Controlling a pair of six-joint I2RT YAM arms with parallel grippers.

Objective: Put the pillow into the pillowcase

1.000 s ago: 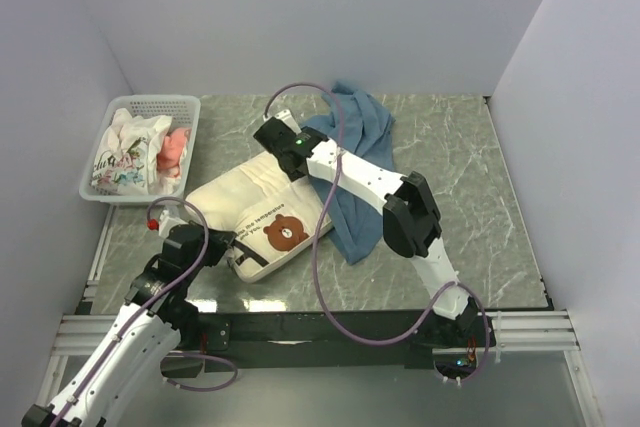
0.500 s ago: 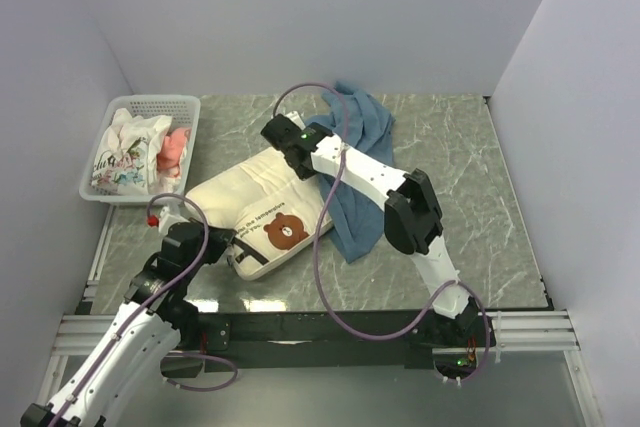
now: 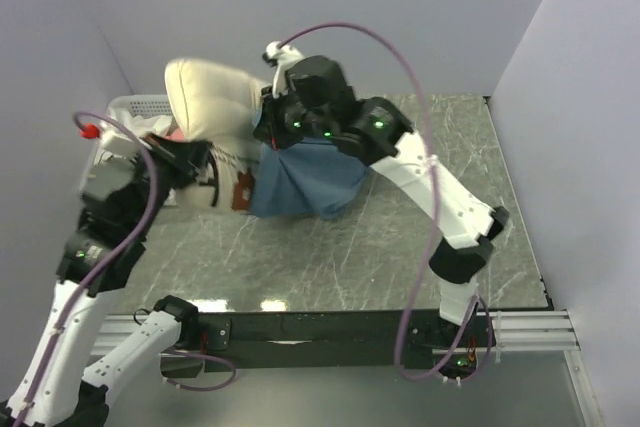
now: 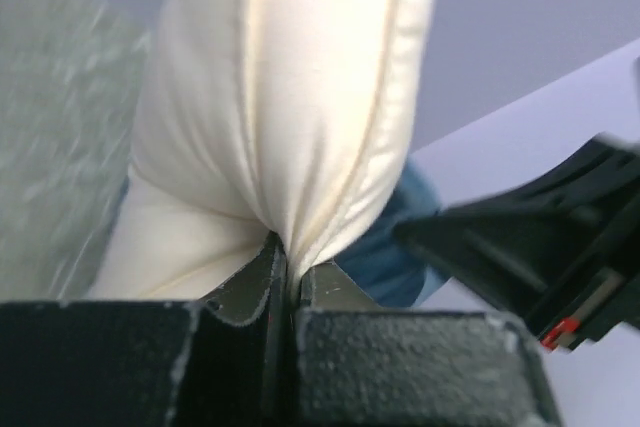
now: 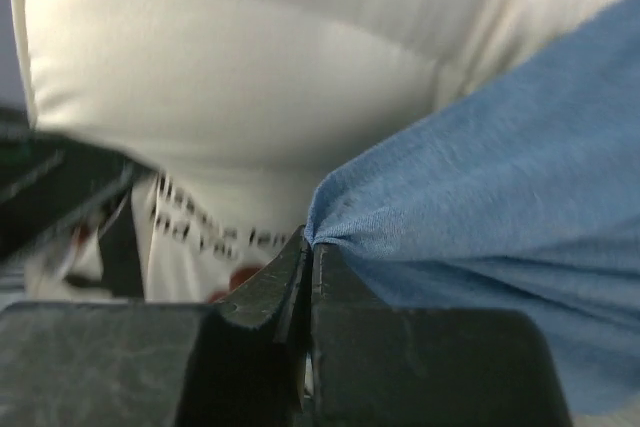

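The cream pillow [image 3: 210, 97] hangs in the air at the back left, raised off the table. My left gripper [image 3: 205, 169] is shut on its lower edge; in the left wrist view the pillow [image 4: 290, 97] bunches into the pinch of my left gripper [image 4: 290, 272]. The blue pillowcase [image 3: 305, 177] hangs lifted beside it, held at its top edge by my right gripper [image 3: 272, 132]. In the right wrist view my right gripper [image 5: 310, 247] is shut on a fold of the pillowcase [image 5: 500, 207], with the pillow [image 5: 230, 67] and its black text right behind.
A white basket [image 3: 135, 104] with patterned cloths stands at the back left, mostly hidden behind the pillow and my left arm. Grey walls close the table on three sides. The marble tabletop [image 3: 400, 257] lies below both hanging cloths.
Both arms have risen. The pillow, lying flat a second ago, is now lifted upright at the back left. My right gripper closed on the pillowcase and raised it off the table.
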